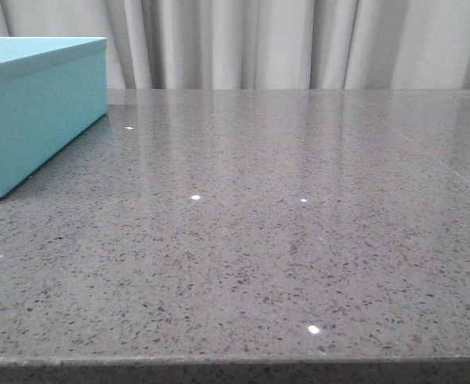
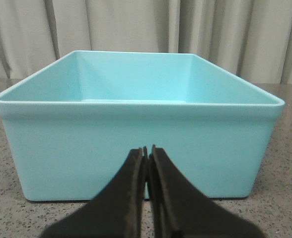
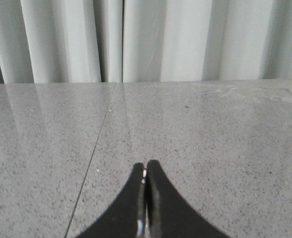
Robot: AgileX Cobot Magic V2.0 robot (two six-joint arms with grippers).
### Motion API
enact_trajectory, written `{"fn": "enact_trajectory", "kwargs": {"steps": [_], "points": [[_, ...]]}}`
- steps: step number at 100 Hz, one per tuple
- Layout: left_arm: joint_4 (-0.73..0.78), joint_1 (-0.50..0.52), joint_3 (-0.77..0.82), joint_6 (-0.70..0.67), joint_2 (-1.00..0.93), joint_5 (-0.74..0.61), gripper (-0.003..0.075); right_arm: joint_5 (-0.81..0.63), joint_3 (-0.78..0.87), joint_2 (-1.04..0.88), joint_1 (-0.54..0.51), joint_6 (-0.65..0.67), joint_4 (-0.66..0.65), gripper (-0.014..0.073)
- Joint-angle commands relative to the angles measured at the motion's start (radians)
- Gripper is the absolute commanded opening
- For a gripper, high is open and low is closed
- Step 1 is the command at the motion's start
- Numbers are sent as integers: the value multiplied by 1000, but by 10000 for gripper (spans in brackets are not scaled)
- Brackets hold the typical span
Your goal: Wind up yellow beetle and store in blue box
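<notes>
The blue box (image 1: 35, 112) stands at the far left of the grey speckled table in the front view. In the left wrist view the same blue box (image 2: 136, 144) fills the frame, and what shows of its inside is bare. My left gripper (image 2: 148, 148) is shut with nothing between its fingers, low over the table just in front of the box's near wall. My right gripper (image 3: 145, 164) is shut and empty too, low over bare table. The yellow beetle is out of view in every frame. Neither gripper shows in the front view.
The grey stone tabletop (image 1: 283, 240) has a seam line (image 3: 94, 158) running across it. Pale curtains (image 1: 299, 40) hang behind the table's far edge. The table's front edge (image 1: 235, 364) runs along the bottom of the front view.
</notes>
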Motion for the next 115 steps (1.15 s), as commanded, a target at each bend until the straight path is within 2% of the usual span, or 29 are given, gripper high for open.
{"fn": "enact_trajectory", "kwargs": {"steps": [1, 17, 34, 115], "points": [[-7, 3, 22, -7, -33, -73, -19, -120, 25, -17, -20, -17, 1, -69], [-7, 3, 22, -7, -33, -73, -19, -152, 97, -69, -40, -17, 1, -69], [-7, 3, 22, -7, -33, -73, -19, -107, 96, -144, -40, -17, -19, -69], [-7, 3, 22, -7, -33, -73, -18, -100, 96, -141, -39, -17, -19, -69]]}}
